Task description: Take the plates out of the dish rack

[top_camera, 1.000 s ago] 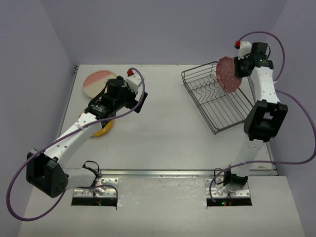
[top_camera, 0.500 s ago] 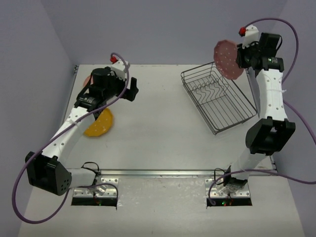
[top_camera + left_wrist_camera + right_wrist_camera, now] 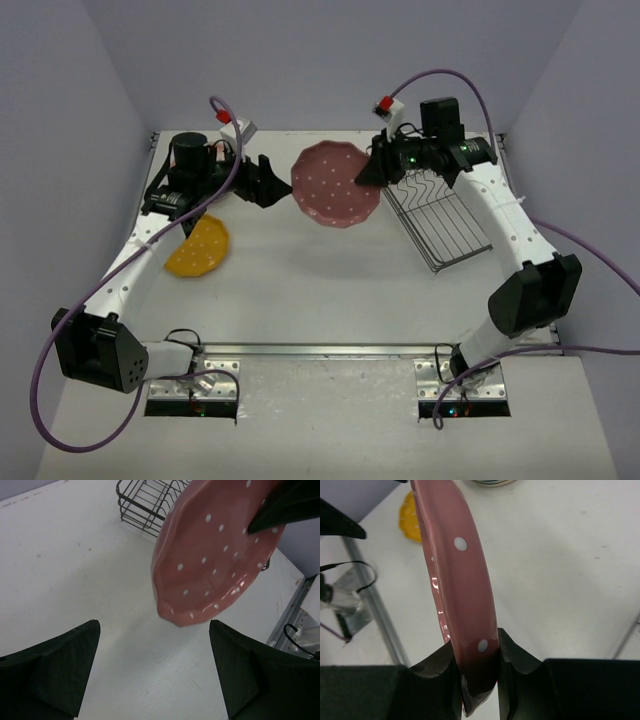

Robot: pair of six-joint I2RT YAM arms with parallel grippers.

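Note:
A pink plate with white dots (image 3: 336,185) hangs tilted over the table's far middle, left of the dish rack (image 3: 440,215). My right gripper (image 3: 372,172) is shut on its right rim; the right wrist view shows the rim (image 3: 457,570) clamped between both fingers (image 3: 520,662). My left gripper (image 3: 275,182) stands open just left of the plate, facing it. In the left wrist view the plate (image 3: 215,555) floats ahead of the spread fingers (image 3: 55,670), with nothing between them. A yellow-orange plate (image 3: 197,247) lies flat on the table at the left. The dark wire rack (image 3: 145,502) shows no plates in it.
The rack sits askew at the far right of the white table (image 3: 320,290). A metal strip (image 3: 330,350) runs along the near edge by the arm bases. Lilac walls close in the back and sides. Purple cables loop off both arms.
My right arm has swung the pink dotted plate left, from above the rack to over the table's middle. My left arm has risen a little and turned right toward the pink plate.

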